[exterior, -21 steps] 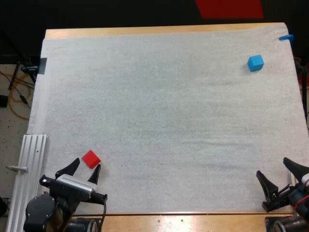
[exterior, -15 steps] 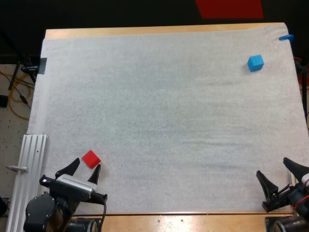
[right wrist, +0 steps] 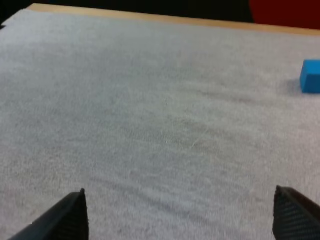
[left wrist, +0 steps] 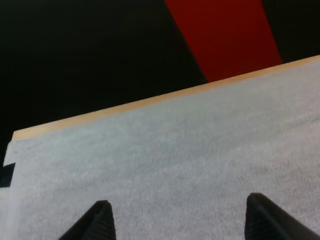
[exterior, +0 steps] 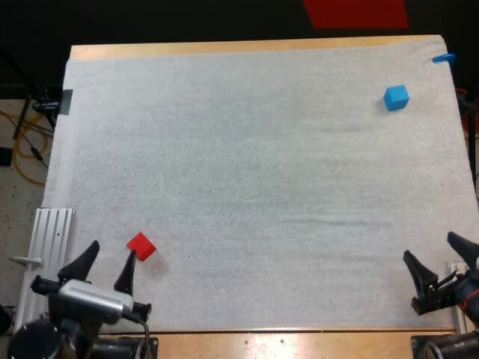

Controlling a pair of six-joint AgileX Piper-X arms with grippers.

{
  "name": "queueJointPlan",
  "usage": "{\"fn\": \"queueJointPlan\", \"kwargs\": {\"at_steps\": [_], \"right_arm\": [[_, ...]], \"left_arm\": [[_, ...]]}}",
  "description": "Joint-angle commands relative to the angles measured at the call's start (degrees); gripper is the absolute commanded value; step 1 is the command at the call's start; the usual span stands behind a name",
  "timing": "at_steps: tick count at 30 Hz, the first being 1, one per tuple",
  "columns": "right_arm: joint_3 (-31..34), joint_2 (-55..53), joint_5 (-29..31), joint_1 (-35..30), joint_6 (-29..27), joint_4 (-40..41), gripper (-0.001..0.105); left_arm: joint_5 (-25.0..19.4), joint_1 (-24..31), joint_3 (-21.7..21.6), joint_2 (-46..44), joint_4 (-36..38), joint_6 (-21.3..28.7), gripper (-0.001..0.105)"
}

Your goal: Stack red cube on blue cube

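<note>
working the first step, by the look of it: getting the left gripper onto the red cube, not yet lifting anything. seeing the red cube lying flat on the white mat close to the near left corner, turned a little off square, far below the left gripper's raised fingertips and outside the gap rather than in it. holding the left jaws wide apart, clamping nothing, pointing out over bare mat in the left wrist view. spotting the blue cube near the far right corner of the mat, well apart from the red cube, standing alone and uncovered. finding the right gripper at the near right edge of the mat, jaws likewise spread wide and empty, looking across the mat toward the blue cube in the right wrist view. judging the next move as calling for shifting the left gripper a little to the right and tipping down, bringing the red cube between the fingers, squaring to its turned faces, then closing. expecting a long carry across the mat afterwards. minding the metal rail just left of the mat while swinging.
</note>
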Motion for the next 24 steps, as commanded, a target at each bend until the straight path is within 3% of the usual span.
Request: {"fn": "queueJointPlan", "kwargs": {"at_steps": [1, 7, 13, 20, 24], "right_arm": [[-2.7, 2.4, -0.1, 0.1, 0.1, -0.3, 0.073], [-10.6, 9.8, -0.1, 0.1, 0.0, 1.6, 0.073], [-17.6, 16.9, -0.1, 0.1, -2.2, 7.9, 0.073], [-21.4, 22.9, -0.1, 0.1, -3.2, 13.3, 0.073], [-21.4, 24.2, -2.9, 0.5, -7.0, 13.4, 0.072]], "left_arm": [[-1.0, 0.0, -2.5, 3.0, 2.4, -0.1, 0.056], [-1.2, 0.0, -10.2, 12.0, 10.9, -0.1, 0.056], [-7.5, 0.0, -15.7, 15.7, 18.4, -0.1, 0.056], [-9.0, 0.0, -17.7, 15.7, 27.2, -0.1, 0.056], [-13.7, 0.0, -17.7, 15.7, 29.3, -0.7, 0.056]]}}
